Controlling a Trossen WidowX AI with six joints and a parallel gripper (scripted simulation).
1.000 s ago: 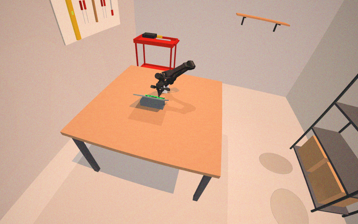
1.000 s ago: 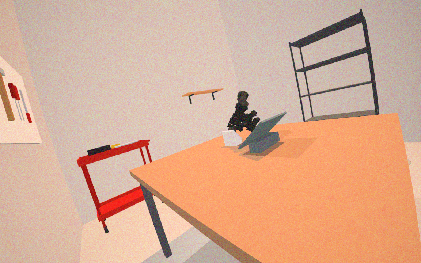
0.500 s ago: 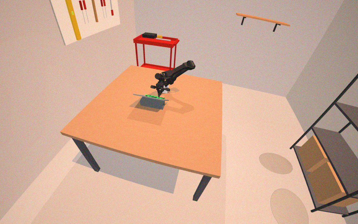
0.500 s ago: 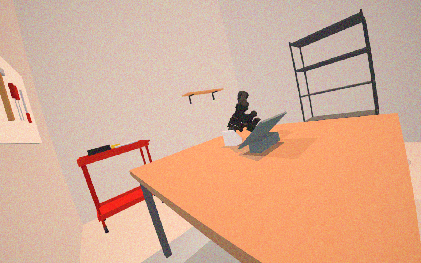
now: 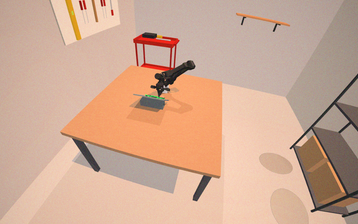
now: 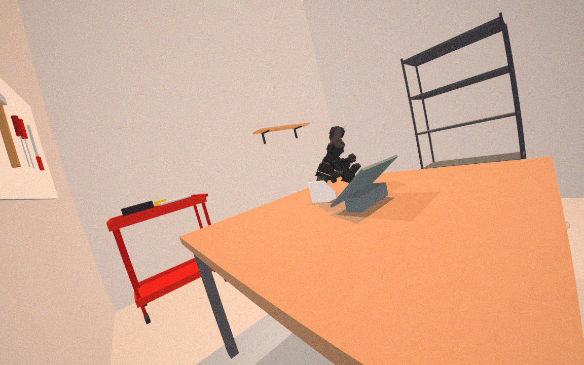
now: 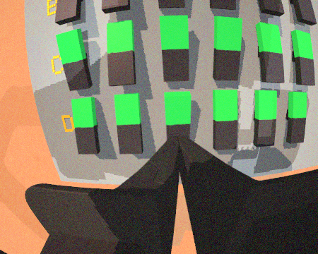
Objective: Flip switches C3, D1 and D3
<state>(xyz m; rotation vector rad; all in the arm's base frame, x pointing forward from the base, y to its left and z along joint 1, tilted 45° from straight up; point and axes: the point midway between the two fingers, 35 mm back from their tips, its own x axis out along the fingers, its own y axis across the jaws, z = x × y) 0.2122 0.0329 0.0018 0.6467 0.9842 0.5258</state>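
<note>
The switch panel [image 5: 152,103] [image 6: 367,176] [image 7: 47,106] is tilted on its block. In the wrist view, C3 [image 7: 175,49], D1 [image 7: 85,121] and D3 [image 7: 177,107] each show a green far half and a dark near half. Which end is raised I cannot tell surely. My gripper [image 5: 159,96] [image 7: 177,143] is shut and empty. Its tips are at the dark near half of D3 and cover its lower part; whether they touch it is unclear. The exterior camera sees only the panel's back, which hides the tips. Column numbers are out of view.
D2 [image 7: 128,123] and D4 [image 7: 225,120] stand on either side of D3. Further switches fill the rows beyond. A white block [image 6: 322,191] stands on the table [image 5: 113,122] [image 6: 443,254] by the panel's low edge. A red cart [image 5: 156,41] [image 6: 157,213] and shelving stand away from the table.
</note>
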